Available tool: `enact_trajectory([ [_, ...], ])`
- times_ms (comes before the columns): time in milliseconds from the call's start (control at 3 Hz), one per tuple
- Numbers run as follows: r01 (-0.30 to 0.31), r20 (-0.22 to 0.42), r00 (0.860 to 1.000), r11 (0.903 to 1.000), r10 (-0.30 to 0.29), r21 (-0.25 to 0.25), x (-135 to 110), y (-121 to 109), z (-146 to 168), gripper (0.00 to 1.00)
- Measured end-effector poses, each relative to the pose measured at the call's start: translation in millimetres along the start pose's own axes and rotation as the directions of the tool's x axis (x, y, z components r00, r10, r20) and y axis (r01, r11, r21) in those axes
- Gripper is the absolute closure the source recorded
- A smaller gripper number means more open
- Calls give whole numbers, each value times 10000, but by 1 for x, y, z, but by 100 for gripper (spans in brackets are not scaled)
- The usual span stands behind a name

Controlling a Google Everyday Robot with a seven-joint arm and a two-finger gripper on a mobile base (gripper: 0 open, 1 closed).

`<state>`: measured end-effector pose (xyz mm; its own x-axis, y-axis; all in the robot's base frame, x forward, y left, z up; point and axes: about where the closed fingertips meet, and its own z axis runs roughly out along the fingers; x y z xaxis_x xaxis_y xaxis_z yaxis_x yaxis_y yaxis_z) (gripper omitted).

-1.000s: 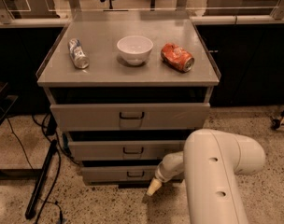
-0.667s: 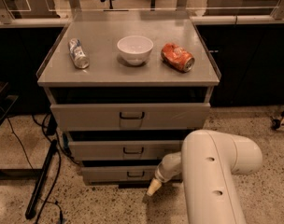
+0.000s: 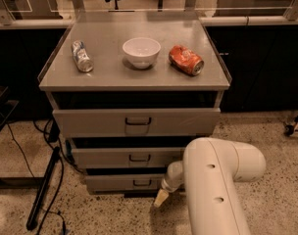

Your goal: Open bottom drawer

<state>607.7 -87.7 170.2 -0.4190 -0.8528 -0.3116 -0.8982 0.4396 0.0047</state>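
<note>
The bottom drawer [image 3: 124,182] is the slimmest grey front at the foot of the cabinet, with a small dark bar handle [image 3: 141,182] at its centre. It stands out a little less than the two drawers above it. My gripper [image 3: 161,197] reaches down from the white arm [image 3: 215,185] and sits just right of and below that handle, near the floor. Its cream tip shows beside the drawer's front. The rest of the gripper shows just left of the arm.
The mid drawer [image 3: 129,157] and the tall top drawer [image 3: 136,121] sit above. On the cabinet top lie a crushed silver can [image 3: 82,56], a white bowl [image 3: 141,52] and an orange can [image 3: 186,59]. A black stand leg [image 3: 43,190] and cables lie at the left.
The arm has shifted slightly to the left. The gripper stays beside the bottom drawer's front; the drawer has not visibly moved.
</note>
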Motion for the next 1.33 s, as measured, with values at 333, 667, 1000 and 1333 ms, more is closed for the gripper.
enact_trajectory([
  [333,150,-261,9995,9996,-156,-235,6,11,-1,0],
  [667,150,-262,9995,9996,-156,-236,5,11,-3,0],
  [1000,-32,-548,9985,9985,2,-538,21,36,-18,0],
  [1333,-982,-1569,9843,9893,806,-1080,76,105,-77,0],
])
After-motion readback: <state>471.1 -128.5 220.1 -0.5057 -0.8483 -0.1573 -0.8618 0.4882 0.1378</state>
